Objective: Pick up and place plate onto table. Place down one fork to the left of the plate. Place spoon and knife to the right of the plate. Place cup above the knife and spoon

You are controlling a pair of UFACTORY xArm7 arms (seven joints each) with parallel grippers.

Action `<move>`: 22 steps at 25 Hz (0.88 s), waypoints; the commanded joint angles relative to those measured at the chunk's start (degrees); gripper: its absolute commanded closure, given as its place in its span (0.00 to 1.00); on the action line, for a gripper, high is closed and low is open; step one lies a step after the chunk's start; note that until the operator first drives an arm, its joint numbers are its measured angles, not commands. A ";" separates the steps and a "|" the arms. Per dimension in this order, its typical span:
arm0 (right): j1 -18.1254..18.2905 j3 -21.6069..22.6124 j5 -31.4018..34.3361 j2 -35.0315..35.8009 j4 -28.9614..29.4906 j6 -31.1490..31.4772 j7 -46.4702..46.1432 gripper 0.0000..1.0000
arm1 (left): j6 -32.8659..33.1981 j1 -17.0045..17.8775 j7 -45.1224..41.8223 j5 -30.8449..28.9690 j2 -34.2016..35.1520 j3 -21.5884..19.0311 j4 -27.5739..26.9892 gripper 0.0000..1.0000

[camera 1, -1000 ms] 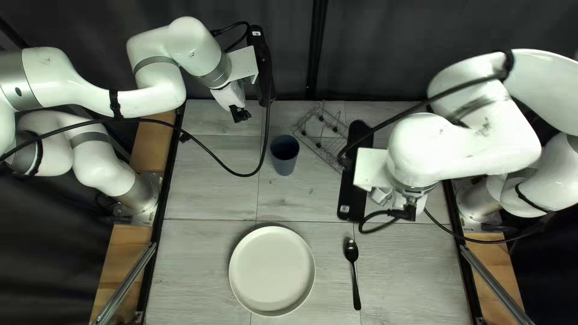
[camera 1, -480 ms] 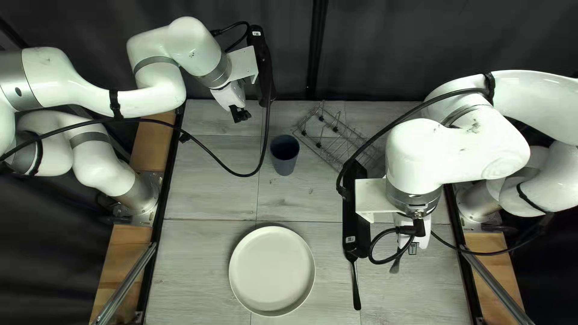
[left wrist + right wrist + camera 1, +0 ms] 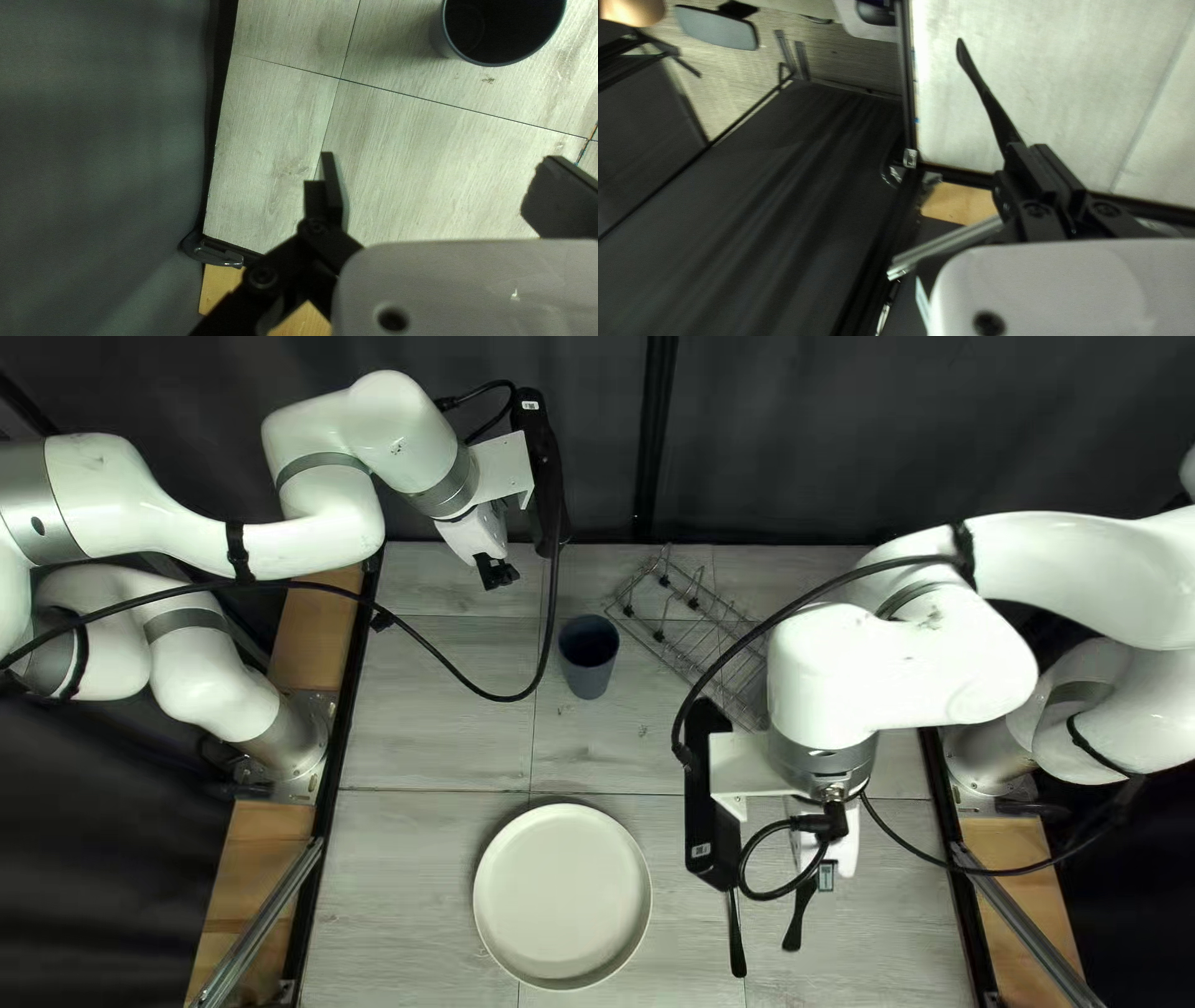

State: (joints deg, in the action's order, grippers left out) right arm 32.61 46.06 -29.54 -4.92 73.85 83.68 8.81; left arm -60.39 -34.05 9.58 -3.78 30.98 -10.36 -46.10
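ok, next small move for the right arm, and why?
Probably lower the right gripper and lay its black utensil down: it's right of the plate, beside another black handle, roughly where cutlery belongs.

Robotics lab: 2 robot arms (image 3: 896,666), dark curtain (image 3: 809,436).
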 commanded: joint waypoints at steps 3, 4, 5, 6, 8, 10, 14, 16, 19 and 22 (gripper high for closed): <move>0.16 -0.49 -1.39 -0.91 -1.75 -1.46 -2.11 1.00 | 0.00 0.00 0.00 0.00 0.00 0.00 0.00 0.00; 0.16 -0.49 -1.39 -0.91 -1.75 -1.46 -2.11 1.00 | 0.00 0.00 0.00 0.00 0.00 0.00 0.00 0.00; 0.16 -0.49 -1.39 -0.91 -1.75 -1.46 -2.11 1.00 | 0.00 0.00 0.00 0.00 0.00 0.00 0.00 0.00; 0.16 -0.49 -1.39 -0.91 -1.75 -1.46 -2.11 1.00 | 0.00 0.00 0.00 0.00 0.00 0.00 0.00 0.00; 0.07 -0.31 -0.46 -0.91 -1.95 -1.77 -2.77 1.00 | 0.00 0.00 0.00 0.00 0.00 0.00 0.00 0.00; 0.93 -1.52 -0.22 -2.73 -2.44 -1.28 -3.28 1.00 | 0.00 0.00 0.00 0.00 0.00 0.00 0.00 0.00; 2.31 -5.44 -2.31 -10.96 -6.40 -1.21 -3.76 1.00 | 0.00 0.00 0.00 0.00 0.00 0.00 0.00 0.00; 2.59 -8.53 -3.88 -16.83 -9.63 -1.39 -4.90 1.00 | 0.00 0.00 0.00 0.00 0.00 0.00 0.00 0.00; 2.91 -12.89 -5.88 -23.11 -13.88 -2.47 -6.62 1.00 | 0.00 0.00 0.00 0.00 0.00 0.00 0.00 0.00; 3.23 -15.36 -7.82 -25.73 -16.20 -3.94 -6.99 1.00 | 0.00 0.00 0.00 0.00 0.00 0.00 0.00 0.00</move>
State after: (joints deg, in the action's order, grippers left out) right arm 35.49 32.49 -36.08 -28.63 59.39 80.68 2.42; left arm -60.39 -34.05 9.58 -3.78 30.98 -10.36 -46.10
